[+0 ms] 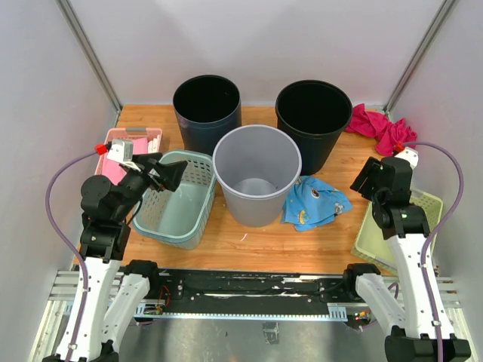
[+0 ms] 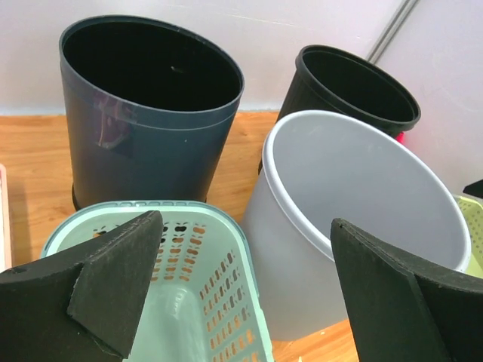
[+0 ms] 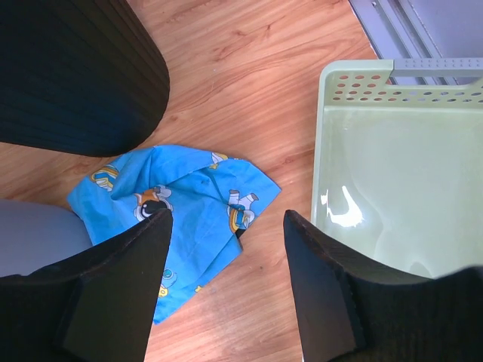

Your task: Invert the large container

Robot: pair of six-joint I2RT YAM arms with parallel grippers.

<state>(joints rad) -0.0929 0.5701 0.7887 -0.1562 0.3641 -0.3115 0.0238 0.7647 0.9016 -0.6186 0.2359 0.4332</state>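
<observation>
Top external view shows three bins standing upright, mouths up, on the wooden desk (image 1: 226,240). The grey bin (image 1: 256,175), the widest of them as seen from above, sits in the middle, in front of and between a dark blue bin (image 1: 207,109) at back left and a black bin (image 1: 313,121) at back right; it is empty and untouched by either arm. A teal basket (image 1: 175,200) lies just beside it on the left, and a blue printed cloth (image 1: 315,202) is crumpled at its right foot. A red cloth (image 1: 377,124) is bunched in the back right corner beside the black bin. A pink basket (image 1: 132,143) sits at the left edge, partly behind the left arm, and a pale green basket (image 1: 404,226) sits at the right edge, partly under the right arm. The left pincer (image 1: 167,172) hangs over the teal basket with its fingers spread wide and nothing between them; the left wrist view looks past them at the grey bin's rim and the two darker bins behind. The right pincer (image 1: 375,177) is also spread and empty, pointing down over the desk; in the right wrist view its fingers frame the edge of the blue cloth and bare wood, with the green basket to one side and the black bin's wall to the other.
</observation>
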